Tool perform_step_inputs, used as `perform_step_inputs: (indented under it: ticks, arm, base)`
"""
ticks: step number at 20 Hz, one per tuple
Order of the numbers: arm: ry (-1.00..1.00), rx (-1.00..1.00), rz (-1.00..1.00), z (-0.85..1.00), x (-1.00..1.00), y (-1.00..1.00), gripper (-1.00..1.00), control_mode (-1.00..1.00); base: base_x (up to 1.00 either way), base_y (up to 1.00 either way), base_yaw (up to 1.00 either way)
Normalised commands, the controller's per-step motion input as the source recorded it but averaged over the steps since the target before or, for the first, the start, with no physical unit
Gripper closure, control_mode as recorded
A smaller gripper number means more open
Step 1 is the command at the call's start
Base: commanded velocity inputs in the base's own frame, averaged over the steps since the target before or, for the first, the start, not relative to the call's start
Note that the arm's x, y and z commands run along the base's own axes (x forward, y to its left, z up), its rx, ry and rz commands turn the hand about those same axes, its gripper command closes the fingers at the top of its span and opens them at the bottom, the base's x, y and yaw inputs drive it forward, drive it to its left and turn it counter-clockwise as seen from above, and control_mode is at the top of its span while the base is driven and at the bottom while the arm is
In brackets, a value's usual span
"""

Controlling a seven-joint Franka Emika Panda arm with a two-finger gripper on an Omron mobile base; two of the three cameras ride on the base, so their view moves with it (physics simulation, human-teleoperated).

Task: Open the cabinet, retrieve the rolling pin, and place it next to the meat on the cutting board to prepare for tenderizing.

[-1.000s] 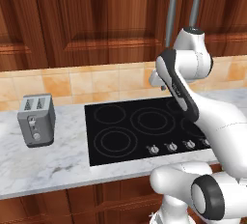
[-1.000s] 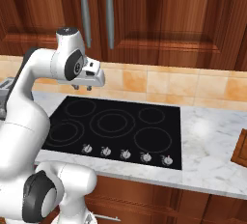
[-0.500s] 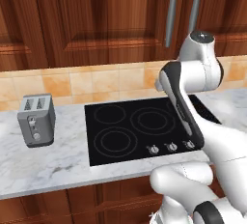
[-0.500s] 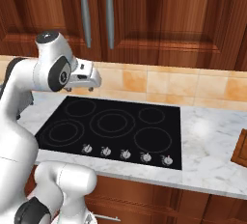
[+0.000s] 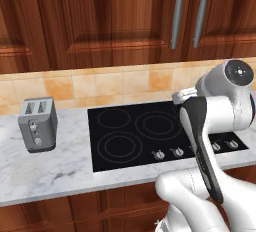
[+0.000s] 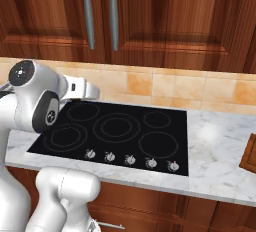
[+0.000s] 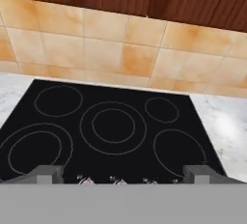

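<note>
Gripper (image 7: 123,175) spread wide, grasping nothing, above the black stovetop (image 7: 108,131); cabinet (image 6: 125,16) doors closed; toaster (image 5: 37,124) far left.

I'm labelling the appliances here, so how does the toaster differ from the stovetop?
The toaster is a grey metal box standing upright on the counter; the stovetop is flat black glass set flush into it. The toaster has two slots on top; the stovetop has ring markings and a row of knobs along its front edge. Both sit below the cabinet.
</note>
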Motion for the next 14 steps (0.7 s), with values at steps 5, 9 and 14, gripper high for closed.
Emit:
perform_step_inputs:
  ticks: [5, 9, 14]
  arm:
    - [-0.19, 0.01, -0.01, 0.52, -0.36, -0.25, -1.00, -1.00]
    - [-0.11, 0.05, 0.00, 0.62, -0.14, -0.16, -1.00, -1.00]
    - [-0.13, 0.04, 0.00, 0.64, -0.01, -0.08, -1.00, -1.00]
  base:
    - [0.00, 0.00, 0.00]
    - [0.00, 0.00, 0.00]
    - [0.00, 0.00, 0.00]
